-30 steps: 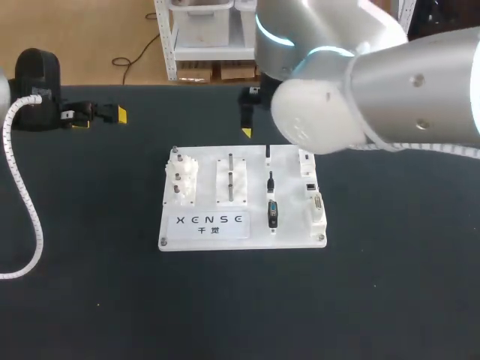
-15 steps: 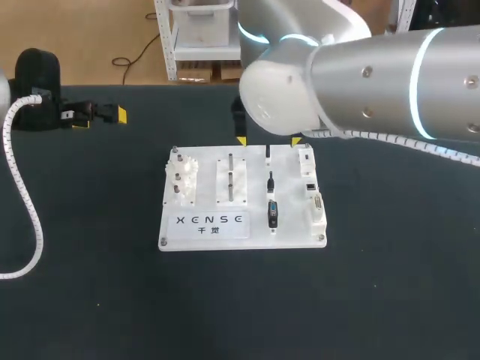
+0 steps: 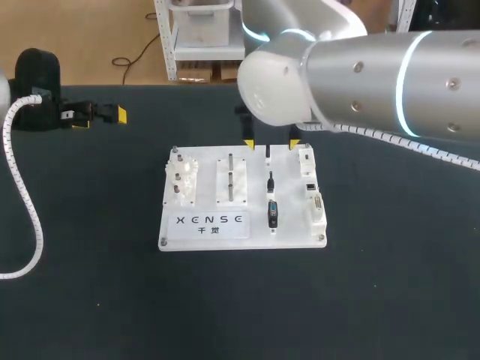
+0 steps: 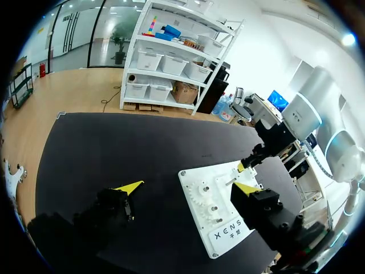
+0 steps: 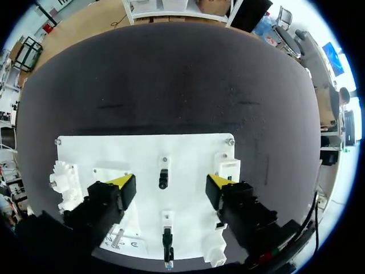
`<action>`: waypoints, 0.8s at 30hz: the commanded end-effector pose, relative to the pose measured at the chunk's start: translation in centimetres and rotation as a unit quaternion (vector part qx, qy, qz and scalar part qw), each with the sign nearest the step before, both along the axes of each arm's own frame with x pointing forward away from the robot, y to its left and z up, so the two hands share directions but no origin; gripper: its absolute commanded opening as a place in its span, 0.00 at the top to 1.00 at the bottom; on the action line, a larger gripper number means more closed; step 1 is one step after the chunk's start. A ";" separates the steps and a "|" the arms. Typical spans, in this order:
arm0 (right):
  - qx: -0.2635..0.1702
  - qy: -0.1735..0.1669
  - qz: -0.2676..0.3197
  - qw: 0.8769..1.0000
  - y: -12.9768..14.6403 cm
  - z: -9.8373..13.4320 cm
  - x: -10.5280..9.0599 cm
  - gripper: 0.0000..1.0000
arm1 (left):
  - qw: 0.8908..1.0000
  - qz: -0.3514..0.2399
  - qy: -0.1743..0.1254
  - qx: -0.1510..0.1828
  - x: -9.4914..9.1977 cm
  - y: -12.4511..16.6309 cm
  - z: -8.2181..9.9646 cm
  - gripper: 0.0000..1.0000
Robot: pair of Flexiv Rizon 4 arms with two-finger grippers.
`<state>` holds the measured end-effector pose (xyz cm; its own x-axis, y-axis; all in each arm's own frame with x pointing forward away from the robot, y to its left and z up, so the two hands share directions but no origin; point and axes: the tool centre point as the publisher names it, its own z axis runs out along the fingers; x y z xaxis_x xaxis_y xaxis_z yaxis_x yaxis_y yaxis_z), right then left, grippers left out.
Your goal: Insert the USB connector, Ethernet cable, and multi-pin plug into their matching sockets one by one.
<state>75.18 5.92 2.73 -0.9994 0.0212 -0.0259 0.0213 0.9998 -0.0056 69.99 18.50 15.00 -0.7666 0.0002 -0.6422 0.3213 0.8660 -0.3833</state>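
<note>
Fingers point(image 5: 108, 200) of the right gripper point(image 5: 170, 181) stand wide apart and hold nothing. Those of the left gripper point(image 4: 188, 188) are spread wide too, with nothing between them. Nearest on the black table point(image 3: 375, 300) lies the white board point(image 3: 210, 236), its near strip bearing print. Three black plugs sit in a line running near to far, just right of the board's middle: the near plug point(image 3: 272, 214), the largest, then the middle plug point(image 3: 271, 181), then the small far plug point(image 3: 268, 153) by the far edge. Which one is USB, Ethernet or multi-pin I cannot tell. Just right of them a column of sockets point(image 3: 313, 196) in white blocks runs along the board's right side. White gears point(image 3: 184, 178) stand at its left side, with a peg block point(image 3: 231, 180) between gears and plugs. The right gripper hangs over the board's far edge; in its wrist view the far plug lies between the yellow tips, touched by neither. The left gripper hangs well apart from the board, over the table's far left, tips pointing toward the board.
</note>
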 end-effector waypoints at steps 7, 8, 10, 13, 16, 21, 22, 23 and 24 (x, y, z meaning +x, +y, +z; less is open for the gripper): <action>-0.001 0.001 0.009 1.000 -0.1 -0.8 -0.2 0.57 | 1.000 0.000 0.000 0.000 0.0 0.0 0.0 0.00; -0.001 0.001 0.009 1.000 -0.2 -0.9 -0.2 0.58 | 1.000 0.000 0.000 0.000 0.0 0.0 0.0 0.00; -0.002 0.001 0.010 1.000 -0.2 -1.1 -0.1 0.60 | 1.000 0.000 0.000 0.000 0.0 0.0 0.0 0.00; -0.001 0.002 0.010 1.000 -0.2 -1.2 0.0 0.65 | 1.000 0.000 0.000 0.000 0.0 0.0 0.0 0.00; 0.002 0.003 0.012 1.000 -0.2 -1.2 0.1 0.69 | 1.000 0.000 0.000 0.000 0.0 0.0 0.0 0.00; 0.005 0.005 0.019 1.000 0.0 -1.4 0.1 0.75 | 1.000 0.000 0.000 0.000 0.0 0.0 0.0 0.00; 0.005 0.005 0.021 1.000 0.0 -1.4 0.1 0.77 | 1.000 0.000 0.000 0.000 0.0 0.0 0.0 0.00; 0.005 0.005 0.022 1.000 0.1 -1.4 0.1 0.77 | 1.000 0.000 0.000 0.000 0.0 0.0 0.0 0.00; 0.005 0.005 0.025 1.000 0.2 -1.4 0.1 0.79 | 1.000 0.000 0.000 0.000 0.0 0.0 0.0 0.00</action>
